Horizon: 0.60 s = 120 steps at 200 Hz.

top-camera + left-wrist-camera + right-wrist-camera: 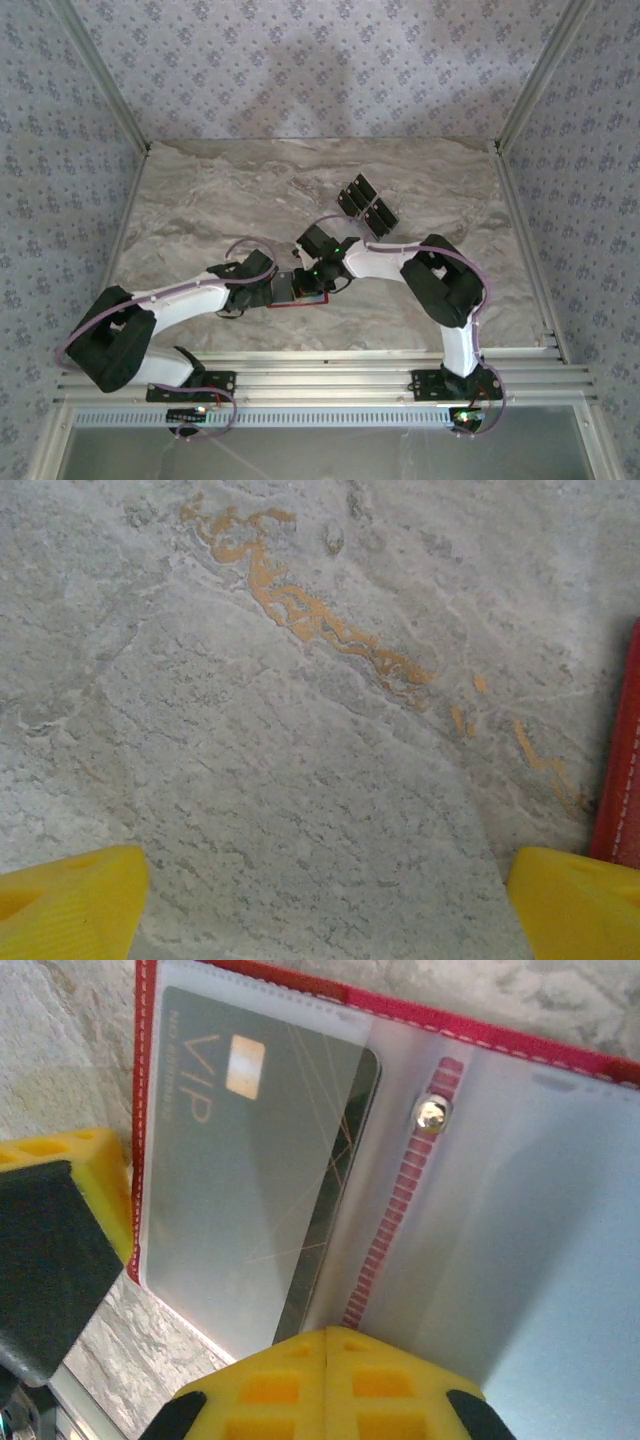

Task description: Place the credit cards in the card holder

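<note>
Right wrist view shows me the red stitched folding card holder (pixel 540 1210) lying open on the veined marble surface (pixel 200 200), a glossy dark VIP card (pixel 250 1160) inside its clear sleeve (pixel 190 1300). My right gripper (pixel 328 1370) is clenched over it; the left gripper (pixel 325 890) hangs released beside its edge; thin black cards (pixel 368 205) lie farther back.

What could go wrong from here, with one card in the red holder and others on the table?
The shut right gripper sits right by the sleeved card and could drag it out when it withdraws.
The left gripper is open beside the card holder, not holding it, so it could slide.
The remaining credit cards lie packed together; lifting one may disturb the rest.
</note>
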Motion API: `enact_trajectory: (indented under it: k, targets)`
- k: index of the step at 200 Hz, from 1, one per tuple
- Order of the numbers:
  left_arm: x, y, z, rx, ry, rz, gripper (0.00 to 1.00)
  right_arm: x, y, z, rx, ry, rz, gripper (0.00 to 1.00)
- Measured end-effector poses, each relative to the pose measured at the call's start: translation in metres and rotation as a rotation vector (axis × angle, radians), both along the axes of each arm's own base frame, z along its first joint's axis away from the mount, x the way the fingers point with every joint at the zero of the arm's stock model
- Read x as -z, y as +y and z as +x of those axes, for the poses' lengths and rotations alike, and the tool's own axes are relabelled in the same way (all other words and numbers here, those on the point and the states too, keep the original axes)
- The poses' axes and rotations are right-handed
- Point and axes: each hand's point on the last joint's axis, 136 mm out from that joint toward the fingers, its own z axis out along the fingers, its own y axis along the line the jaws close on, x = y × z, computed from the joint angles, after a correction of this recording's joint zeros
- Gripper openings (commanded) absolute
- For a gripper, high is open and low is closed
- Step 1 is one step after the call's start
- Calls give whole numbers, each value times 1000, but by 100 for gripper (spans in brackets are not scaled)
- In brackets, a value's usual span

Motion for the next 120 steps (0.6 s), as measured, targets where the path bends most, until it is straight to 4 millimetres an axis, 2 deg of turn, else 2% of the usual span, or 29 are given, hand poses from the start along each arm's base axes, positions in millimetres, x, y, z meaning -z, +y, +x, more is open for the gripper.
enact_trajectory:
  k: [31, 120]
  targets:
    - [1, -1, 0, -3, -4, -4, 95, -4, 9, 2, -10, -8, 8, 1]
    - [2, -2, 0, -8, -6, -9, 95, 1, 13, 2, -9, 14, -22, 0]
